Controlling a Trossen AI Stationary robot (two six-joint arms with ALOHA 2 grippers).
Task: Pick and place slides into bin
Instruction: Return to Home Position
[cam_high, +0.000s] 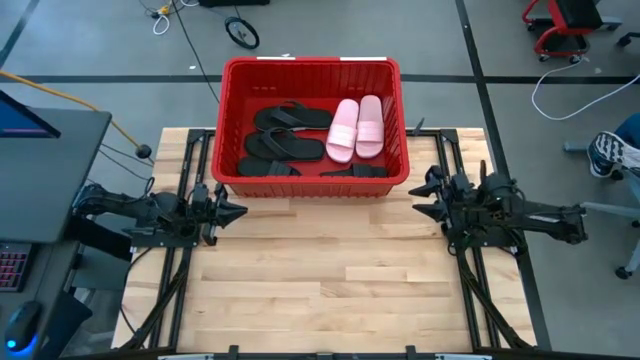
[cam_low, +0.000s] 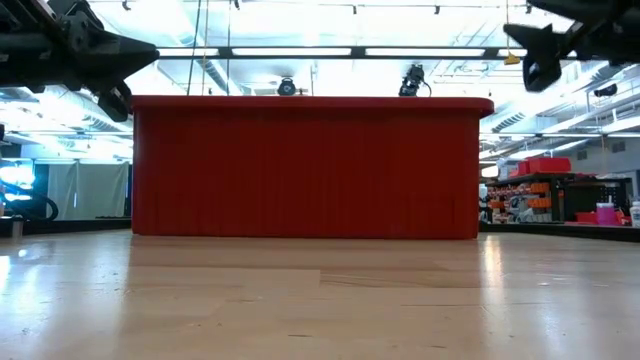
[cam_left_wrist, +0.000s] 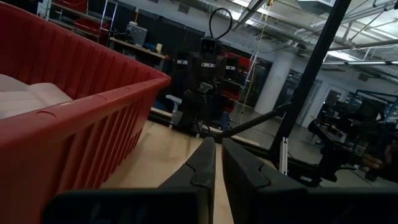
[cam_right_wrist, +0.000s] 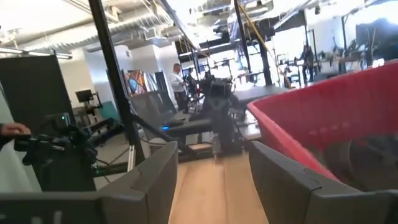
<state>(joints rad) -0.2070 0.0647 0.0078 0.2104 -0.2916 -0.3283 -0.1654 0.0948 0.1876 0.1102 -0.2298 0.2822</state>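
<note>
The red bin (cam_high: 312, 70) stands at the table's far middle; it also shows in the low view (cam_low: 310, 165). Inside lie two pale pink slides (cam_high: 356, 127) side by side at the right and several black sandals (cam_high: 282, 143) at the left and along the near wall. My left gripper (cam_high: 238, 211) is shut and empty, by the bin's near left corner, pointing right. My right gripper (cam_high: 418, 200) is open and empty, by the bin's near right corner, pointing left. Both hang above the table.
The bare wooden tabletop (cam_high: 330, 280) stretches from the bin to the near edge. Black arm frames (cam_high: 180, 270) run along both sides. A person (cam_right_wrist: 177, 78) stands far off in the room behind, and a shoe (cam_high: 612, 152) shows on the floor at the right.
</note>
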